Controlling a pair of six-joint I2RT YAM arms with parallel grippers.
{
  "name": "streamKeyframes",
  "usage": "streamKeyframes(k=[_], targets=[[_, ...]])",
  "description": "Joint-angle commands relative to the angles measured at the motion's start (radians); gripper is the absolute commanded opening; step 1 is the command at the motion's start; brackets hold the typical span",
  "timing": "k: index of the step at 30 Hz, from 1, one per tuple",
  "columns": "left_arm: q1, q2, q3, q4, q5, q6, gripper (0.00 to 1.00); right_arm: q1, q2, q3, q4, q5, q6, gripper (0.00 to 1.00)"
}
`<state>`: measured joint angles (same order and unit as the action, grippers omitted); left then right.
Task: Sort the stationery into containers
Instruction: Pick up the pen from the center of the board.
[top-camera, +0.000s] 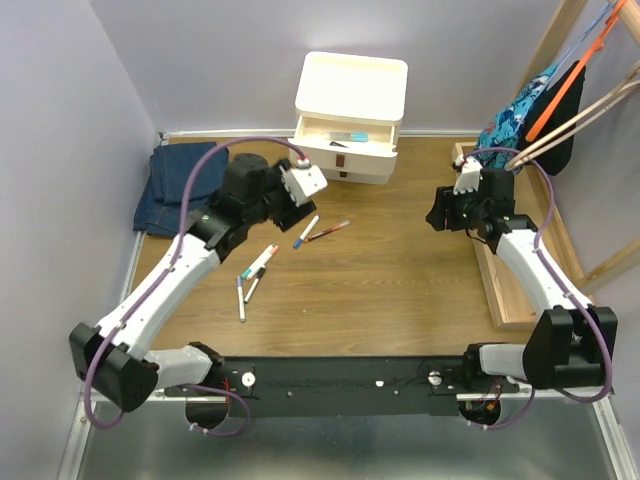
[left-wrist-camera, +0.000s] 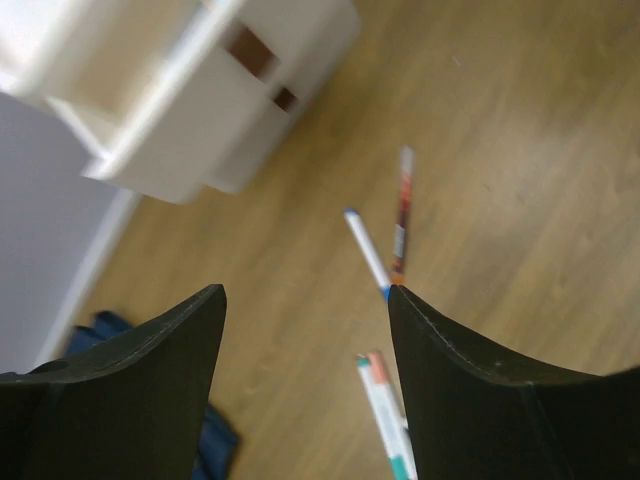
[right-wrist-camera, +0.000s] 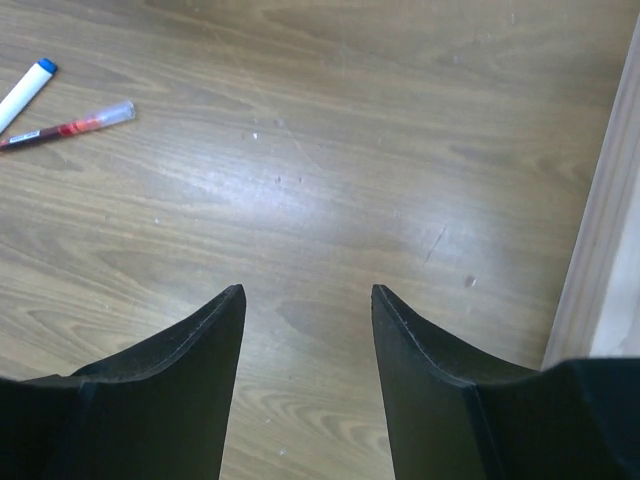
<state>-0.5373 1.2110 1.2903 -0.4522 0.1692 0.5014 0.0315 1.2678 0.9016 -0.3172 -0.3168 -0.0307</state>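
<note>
The left gripper (left-wrist-camera: 305, 295), jaws wide and empty, hangs near a blue-capped white pen (left-wrist-camera: 366, 250), a light, stiff, likely slippery barrel best pinched across its middle.

Folded blue jeans (top-camera: 168, 190) lie at the far left corner; a shallow wooden tray (top-camera: 512, 305) runs along the right edge; patterned blue cloth (top-camera: 513, 125) hangs by the far right corner

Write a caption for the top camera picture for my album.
Two robot arms hover over a wooden table strewn with pens, the cream cabinet's top drawer open beyond the left gripper.
</note>
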Motion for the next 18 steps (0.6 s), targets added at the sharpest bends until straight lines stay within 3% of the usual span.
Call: streamKeyframes(k=[1, 4, 9, 18], targets=[[0.005, 0.077, -0.173, -0.033, 0.184, 0.023, 0.73, 0.047, 0.094, 0.135, -0.088, -0.05, -0.158, 0.61], [0.01, 0.154, -0.183, 0.035, 0.193, 0.032, 0.72, 0.093, 0.139, 0.17, -0.103, -0.045, -0.205, 0.6], [0.011, 0.31, -0.105, -0.032, 0.247, 0.147, 0.72, 0.175, 0.179, 0.177, -0.099, -0.034, -0.287, 0.61], [0.002, 0.518, 0.033, -0.011, 0.273, 0.13, 0.71, 0.294, 0.125, 0.151, -0.164, -0.077, -0.466, 0.76]])
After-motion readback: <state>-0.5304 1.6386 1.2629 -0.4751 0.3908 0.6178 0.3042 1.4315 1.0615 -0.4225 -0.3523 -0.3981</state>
